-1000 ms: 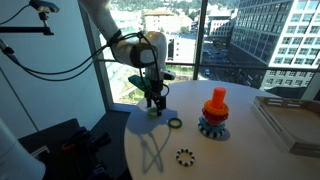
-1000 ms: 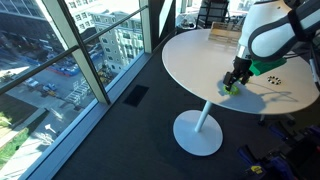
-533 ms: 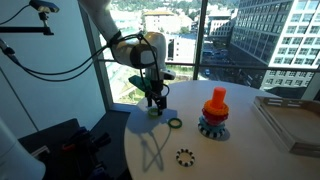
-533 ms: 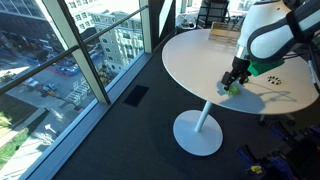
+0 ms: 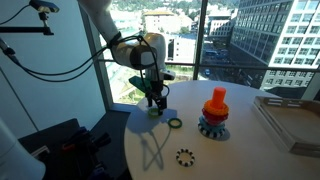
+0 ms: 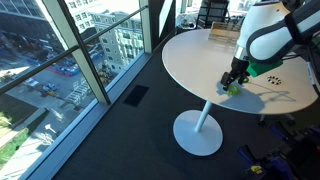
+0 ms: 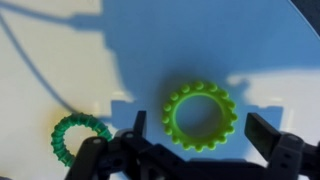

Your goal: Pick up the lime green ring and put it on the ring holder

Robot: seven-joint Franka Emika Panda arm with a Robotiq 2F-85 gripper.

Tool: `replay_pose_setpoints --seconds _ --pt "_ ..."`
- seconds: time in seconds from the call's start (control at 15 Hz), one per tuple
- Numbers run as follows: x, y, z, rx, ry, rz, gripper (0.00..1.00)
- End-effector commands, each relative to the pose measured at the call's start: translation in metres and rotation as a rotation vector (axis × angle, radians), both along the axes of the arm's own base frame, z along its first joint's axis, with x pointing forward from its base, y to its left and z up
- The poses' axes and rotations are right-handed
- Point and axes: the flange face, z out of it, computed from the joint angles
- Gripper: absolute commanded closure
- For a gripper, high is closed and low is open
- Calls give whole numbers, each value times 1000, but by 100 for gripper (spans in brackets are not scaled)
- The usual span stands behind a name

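Unmoved since a second ago, arm and rings alike, as far as both exterior views show. From the wrist, left to right: darker green ring lying clear to the left on the tabletop; lime green ring flat at centre; gripper over it, fingers spread wide and holding nothing. Sits between the two fingertips and a touch ahead of them; round, so no long axis to line up with. Calls, on this reading, for a short straight drop before closing. In an exterior view, left to right: gripper low over the tabletop's left edge with the lime ring beneath, black-and-white toothed ring toward the near edge, ring holder well apart to the right under its orange stack.
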Motion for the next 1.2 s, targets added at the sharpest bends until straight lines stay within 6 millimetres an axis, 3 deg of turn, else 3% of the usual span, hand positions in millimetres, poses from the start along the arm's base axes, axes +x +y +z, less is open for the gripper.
replay_pose_setpoints --seconds 0.0,0.27,0.4,0.6,0.73,0.8,0.87,1.13 --pt "5 0 -3 10 -19 -13 0" --pt "5 0 -6 18 -24 -20 3" --pt "5 0 -7 22 -26 -25 20" --pt "6 0 -8 27 -29 -33 34" --pt "6 0 -8 32 -30 -40 28" --pt "6 -1 -8 35 -31 -44 48" --pt "5 -1 -7 41 -33 -47 51" --pt "6 -6 14 46 -36 -59 51"
